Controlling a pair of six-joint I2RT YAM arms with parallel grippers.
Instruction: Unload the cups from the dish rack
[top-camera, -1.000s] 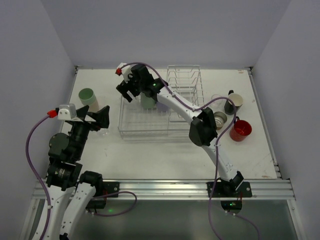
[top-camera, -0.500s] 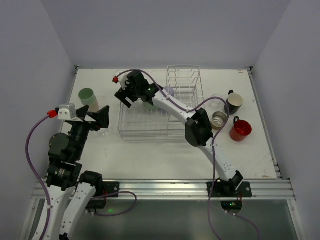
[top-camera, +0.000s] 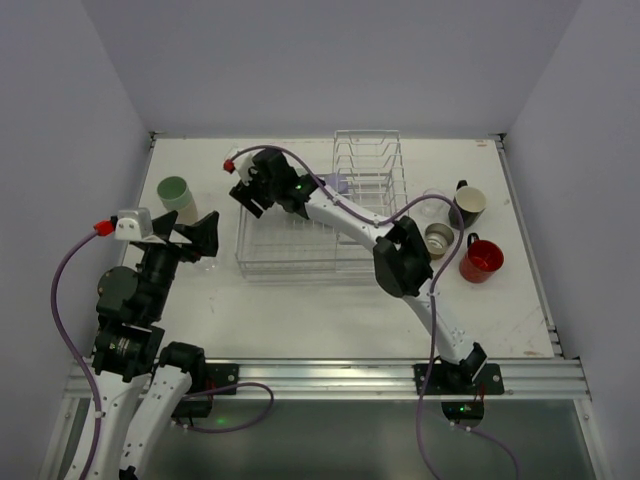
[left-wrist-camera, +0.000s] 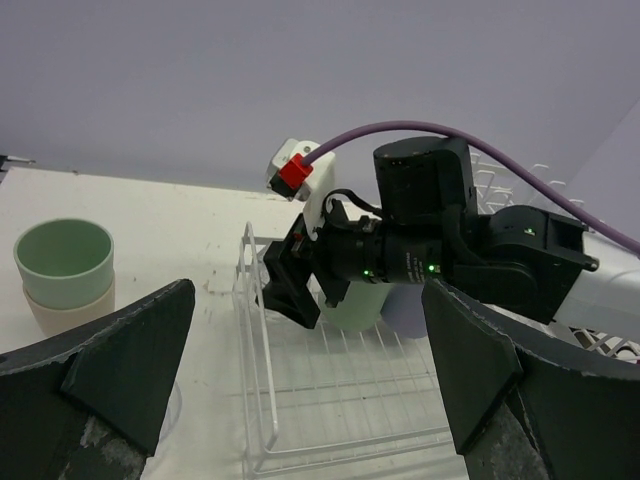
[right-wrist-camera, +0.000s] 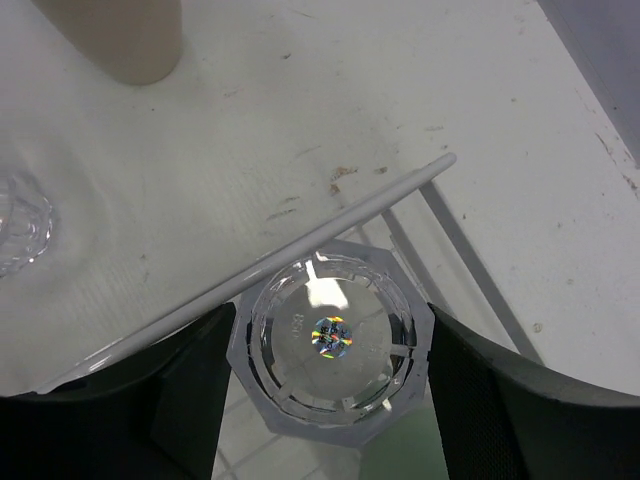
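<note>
The right gripper (top-camera: 249, 194) has swung to the 10 o'clock corner of the dish rack (top-camera: 300, 268) and narrowed, its fingers (right-wrist-camera: 150, 400) against both sides of an upturned clear glass (right-wrist-camera: 330, 338) there, while the left gripper (top-camera: 197, 236) stays wide open and empty.

Soft, even light from above keeps the white worktop (top-camera: 300, 300) bright, with faint shadows under the arms and no harsh glare. The fingers (left-wrist-camera: 120, 360) of the left end effector (left-wrist-camera: 310, 390) loom dark and blurred in the near corners, as do those of the right end effector (right-wrist-camera: 332, 400). A clear glass (right-wrist-camera: 330, 300) carries one small rainbow glint.
</note>
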